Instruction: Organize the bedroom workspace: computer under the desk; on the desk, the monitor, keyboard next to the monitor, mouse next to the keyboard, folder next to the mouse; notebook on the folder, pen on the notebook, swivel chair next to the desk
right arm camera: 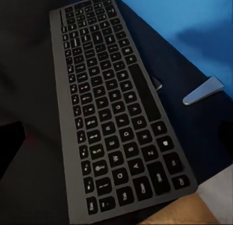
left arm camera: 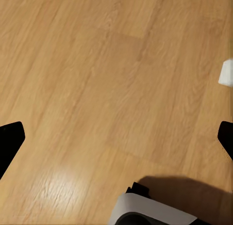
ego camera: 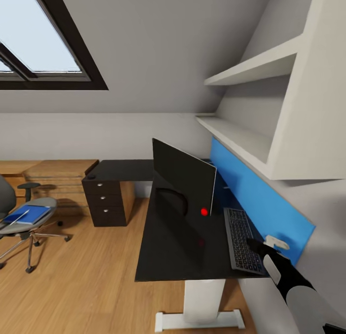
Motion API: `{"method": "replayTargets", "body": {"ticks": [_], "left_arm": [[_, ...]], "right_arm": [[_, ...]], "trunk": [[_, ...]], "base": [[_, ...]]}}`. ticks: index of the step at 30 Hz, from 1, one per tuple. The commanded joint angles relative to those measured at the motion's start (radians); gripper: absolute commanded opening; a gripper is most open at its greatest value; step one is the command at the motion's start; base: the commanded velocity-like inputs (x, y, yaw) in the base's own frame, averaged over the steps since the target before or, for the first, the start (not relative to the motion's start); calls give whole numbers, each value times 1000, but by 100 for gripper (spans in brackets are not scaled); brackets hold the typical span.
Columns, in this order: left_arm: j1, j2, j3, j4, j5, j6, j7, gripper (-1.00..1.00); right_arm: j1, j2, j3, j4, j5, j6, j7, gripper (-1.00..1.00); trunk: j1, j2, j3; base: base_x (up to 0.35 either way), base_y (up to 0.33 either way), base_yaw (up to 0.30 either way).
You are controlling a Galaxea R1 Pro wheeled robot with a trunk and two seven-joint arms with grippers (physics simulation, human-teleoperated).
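Head view – counter: the glossy black L-shaped counter runs along the wall with a blue panel behind it, on a white leg, with black drawers at its far end.
Head view – monitor: the monitor stands upright on the counter, a red dot at its lower near corner.
Head view – keyboard: the keyboard lies flat on the counter just beside the monitor, between it and the blue panel.
Head view – right arm: the right gripper hangs over the near end of the keyboard; I cannot tell how far its jaws are spread.
Head view – swivel chair: the swivel chair stands on the wooden floor, well apart from the counter, with the blue folder on its seat and a thin pale pen lying across the folder.
Left wrist view: the left gripper points down at the wooden floor, its dark fingertips at opposite edges, jaws wide and holding nothing.
Right wrist view: the keyboard lies close below on the black counter, with the blue panel beyond; the jaws' spread cannot be told.
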Motion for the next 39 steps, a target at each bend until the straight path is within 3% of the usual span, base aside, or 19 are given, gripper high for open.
{"method": "replayTargets", "body": {"ticks": [1,2,4,9,31,39], "left_arm": [[-1,1,-9,0,8,-4,7,100],[-1,1,-9,0,8,-4,7,100],[-1,1,-9,0,8,-3,8,100],[-1,1,-8,0,8,-3,9,100],[-1,0,-9,-4,8,-3,10,100],[-1,1,-3,-97,9,-2,9,100]], "right_arm": [[0,0,1,-2,-24,14,0,100],[0,-2,2,-3,-63,51,17,100],[0,-8,2,-4,-88,89,40,100],[-1,-18,2,-5,-110,131,89,100],[-2,-21,2,-6,-135,140,102,100],[-2,-22,8,-13,-131,133,110,100]], "trunk": [[1,-1,-1],[1,-1,-1],[1,-1,-1],[1,-1,-1],[1,-1,-1],[5,-8,-4]], "base": [[242,-74,0],[214,-48,0],[147,-32,0],[57,-12,0],[108,-43,0],[4,-3,0]]}}
